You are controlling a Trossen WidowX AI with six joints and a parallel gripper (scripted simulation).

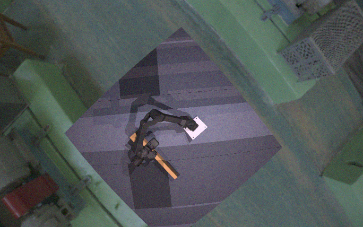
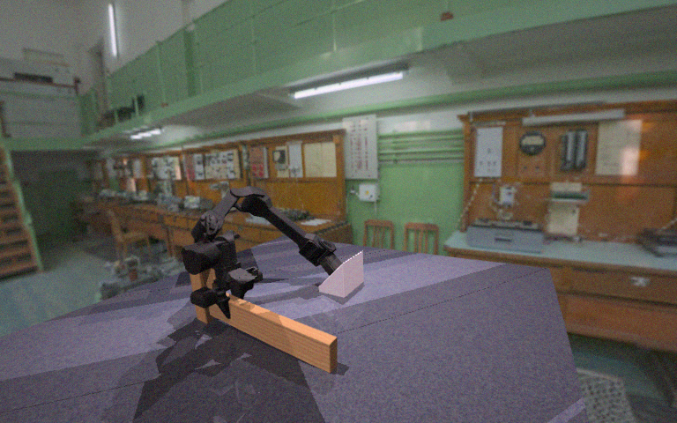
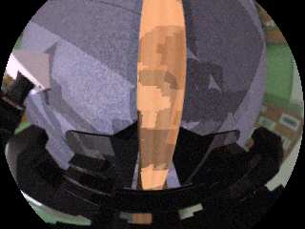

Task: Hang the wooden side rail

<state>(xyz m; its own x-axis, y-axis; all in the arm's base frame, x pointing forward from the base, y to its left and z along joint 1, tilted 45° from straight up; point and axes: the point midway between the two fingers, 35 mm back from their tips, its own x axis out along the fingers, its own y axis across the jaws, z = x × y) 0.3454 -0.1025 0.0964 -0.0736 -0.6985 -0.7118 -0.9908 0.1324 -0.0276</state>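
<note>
The wooden side rail (image 1: 168, 168) (image 2: 292, 337) (image 3: 163, 57) lies slanted across the purple table (image 1: 214, 165) (image 2: 449, 323). Its far end rests on the table top. Its near end meets the upright wooden headboard post (image 1: 132, 136) (image 2: 198, 286). My gripper (image 1: 148, 154) (image 2: 222, 304) (image 3: 152, 122) is shut on the rail close to the post, with one finger on each side of the rail. The steel hooks, the slot and its pins are hidden behind the gripper and the arm.
The arm's white base block (image 1: 200, 127) (image 2: 345, 277) stands on the table behind the rail. The table's edges drop off on all sides. Workshop benches and chairs stand beyond the table.
</note>
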